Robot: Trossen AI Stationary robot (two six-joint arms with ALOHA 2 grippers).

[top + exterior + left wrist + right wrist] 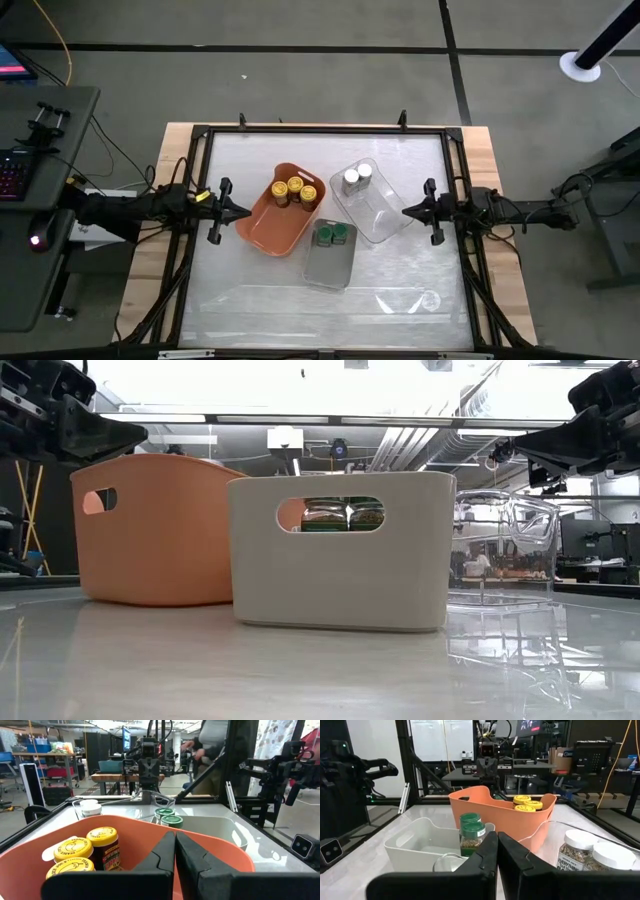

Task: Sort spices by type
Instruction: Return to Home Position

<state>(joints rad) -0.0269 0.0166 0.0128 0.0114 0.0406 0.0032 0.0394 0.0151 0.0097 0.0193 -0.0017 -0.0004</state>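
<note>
The left tool [243, 212] is hovering above the left side of the tabletop [250, 300], its two fingers pressed together and grasping nothing. Just in front of its tip the orange tray [255, 235] is standing. Three yellow-lidded jars [290, 190] are sitting upright inside this tray, ahead of the tool and a little to its left. Beyond the orange tray, about midway between the two tools, the grey tray [330, 268] is resting, and two green-lidded jars [332, 235] are standing side by side inside it. The clear tray [385, 222] is lying just in front of the right tool [406, 211], and two white-lidded jars [357, 177] are standing in its corner farthest from that tool. The right tool is also clenched and holding nothing.
</note>
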